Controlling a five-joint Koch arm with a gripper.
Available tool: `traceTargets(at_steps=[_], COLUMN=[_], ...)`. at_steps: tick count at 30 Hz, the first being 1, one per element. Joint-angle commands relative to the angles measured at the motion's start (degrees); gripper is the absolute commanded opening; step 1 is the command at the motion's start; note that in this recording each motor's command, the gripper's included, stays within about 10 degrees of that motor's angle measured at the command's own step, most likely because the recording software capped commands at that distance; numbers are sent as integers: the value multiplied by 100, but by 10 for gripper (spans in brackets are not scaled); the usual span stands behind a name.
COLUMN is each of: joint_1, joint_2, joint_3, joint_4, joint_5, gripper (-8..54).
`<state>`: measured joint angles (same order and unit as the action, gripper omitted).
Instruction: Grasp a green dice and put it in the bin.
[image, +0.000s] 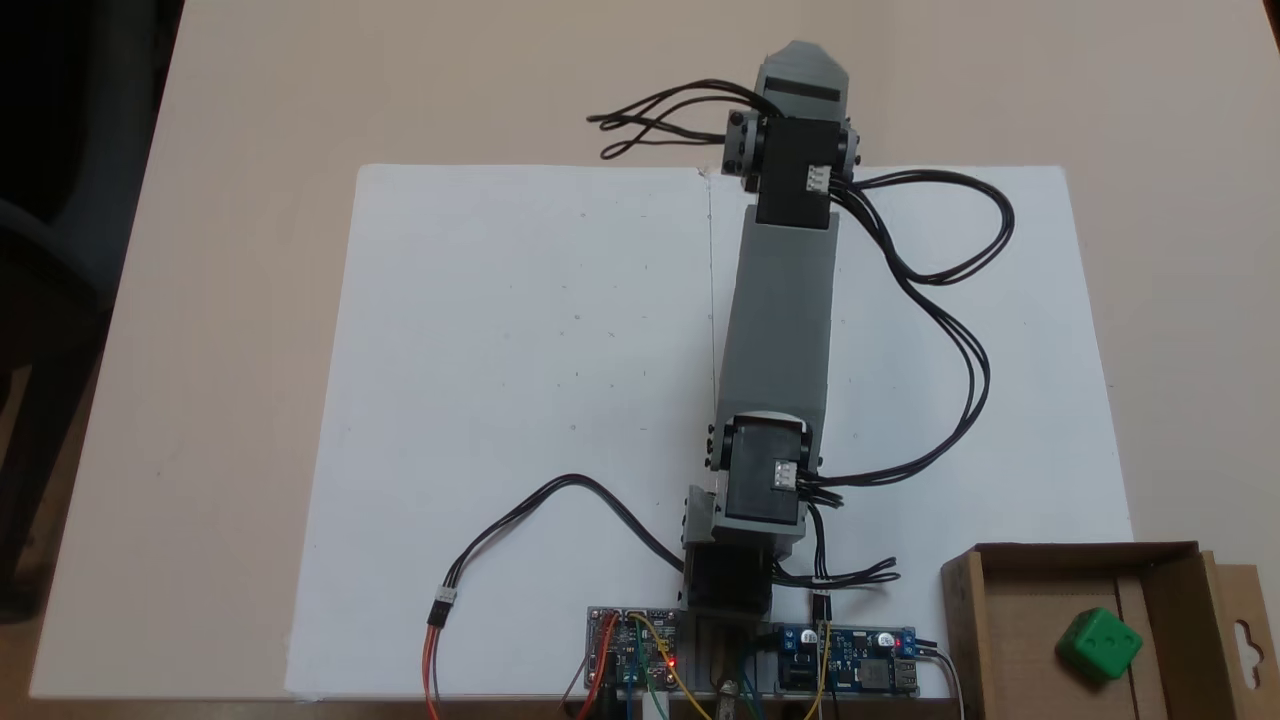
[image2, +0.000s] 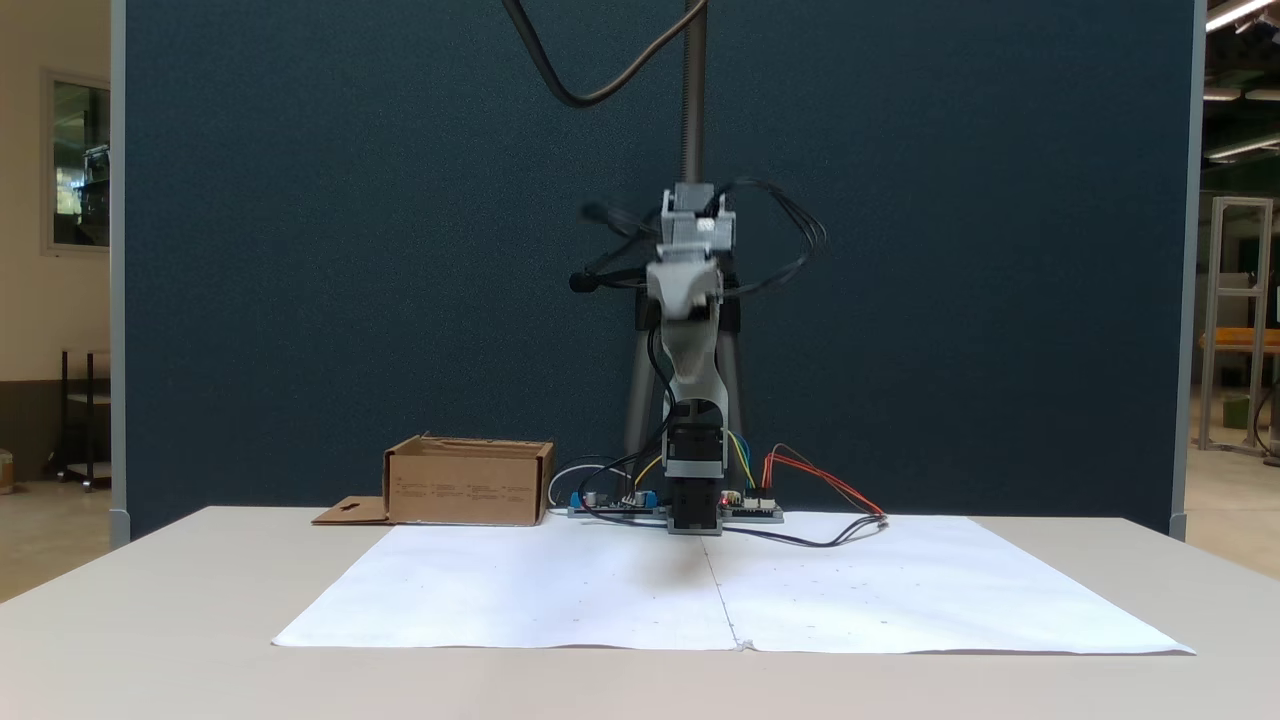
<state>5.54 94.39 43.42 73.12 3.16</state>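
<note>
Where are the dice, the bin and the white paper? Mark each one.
dice (image: 1099, 645): fixed view from above, its top face, inside the bin.
bin (image2: 466, 492): fixed view from the front, its front wall.
paper (image: 520, 340): fixed view from above, bare middle of its left half.

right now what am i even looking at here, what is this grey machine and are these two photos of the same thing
Yes, both show one table. The grey machine is a small hobby robot arm, photographed from above in one fixed view and from the front at table height in the other. It stands on white paper, with circuit boards and wires at its base. Beside it sits a brown cardboard box, the bin, with a green dice already lying inside. The arm reaches out across the paper. Its claw is too hidden and blurred to say whether it is open.
</note>
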Motion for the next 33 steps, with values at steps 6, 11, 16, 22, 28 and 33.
traceTargets(at_steps=[6, 11, 16, 22, 28, 33], joint_1=[-88, -88, -123, -123, -53, -62], joint_2=[1081, 1538, 2048, 2654, 2795, 2830], joint_3=[2461, 3604, 4562, 5739, 6873, 7901], joint_4=[-2230, -3312, -4419, -5676, -6854, -7776], joint_5=[290, 281, 299, 299, 88, -97], gripper=[439, 439, 439, 441, 441, 439])
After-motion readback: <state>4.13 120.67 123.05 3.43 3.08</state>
